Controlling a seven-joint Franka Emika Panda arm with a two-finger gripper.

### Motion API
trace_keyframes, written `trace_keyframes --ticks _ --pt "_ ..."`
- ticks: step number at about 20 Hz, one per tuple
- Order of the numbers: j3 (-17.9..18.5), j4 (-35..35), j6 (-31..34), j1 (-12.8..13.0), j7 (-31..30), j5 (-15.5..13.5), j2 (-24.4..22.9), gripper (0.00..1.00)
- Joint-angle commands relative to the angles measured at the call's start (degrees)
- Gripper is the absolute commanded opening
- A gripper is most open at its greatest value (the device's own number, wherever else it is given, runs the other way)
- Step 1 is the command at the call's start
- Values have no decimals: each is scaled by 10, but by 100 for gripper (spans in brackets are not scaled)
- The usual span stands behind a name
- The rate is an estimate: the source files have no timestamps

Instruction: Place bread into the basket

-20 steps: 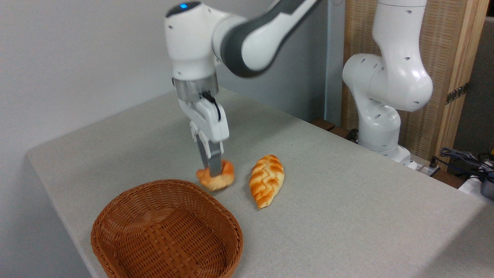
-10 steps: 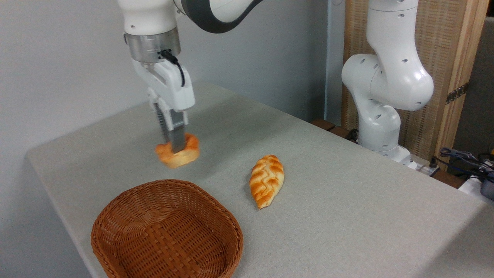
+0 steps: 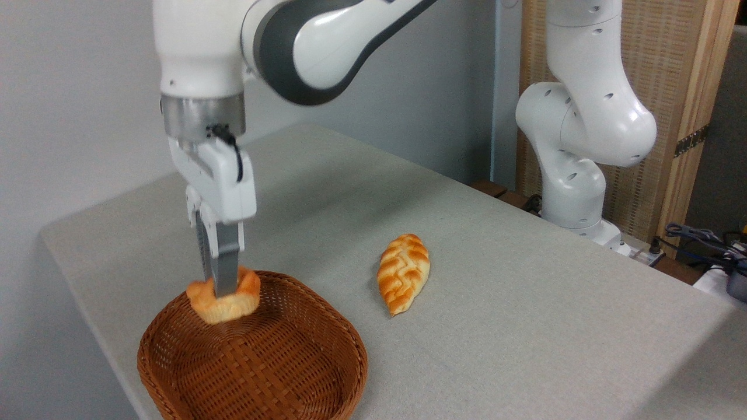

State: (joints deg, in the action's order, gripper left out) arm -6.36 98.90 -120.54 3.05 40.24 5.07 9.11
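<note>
We note the gripper (image 3: 223,290) clenched on the bread (image 3: 223,301), holding it above the far side of the basket (image 3: 303,373), likely to clear the rim before release. A braided loaf (image 3: 403,272) lies right of the basket on the grey tabletop (image 3: 525,303); a plain wall stands behind.

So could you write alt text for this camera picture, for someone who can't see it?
A white robot arm's gripper holds a small orange bun just above the back of a brown wicker basket on a grey table. A longer braided loaf lies on the table to the right of the basket.
</note>
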Motion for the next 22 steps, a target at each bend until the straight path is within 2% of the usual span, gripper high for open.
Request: trace_keyframes --ticks 1,7,8,10,11,13,15,17,20,22 --pt "-15 -9 -15 -1 0 24 23 100" --pt "-16 -12 -15 -1 -6 14 19 100" --pt "-12 -12 -15 -2 -16 -1 14 100" --pt "-10 -12 -8 -15 -25 -50 -11 100" --pt "-11 -12 8 -24 -27 -72 -26 100" --pt "-10 -12 107 -30 -40 -102 -63 100" --pt "-15 -12 189 -44 -59 -105 -99 100" --pt "-15 -26 245 -46 -60 -119 -110 100" --pt "-9 -71 296 -46 -60 -114 -102 100" --pt "-8 -76 296 -46 -54 -112 -103 100"
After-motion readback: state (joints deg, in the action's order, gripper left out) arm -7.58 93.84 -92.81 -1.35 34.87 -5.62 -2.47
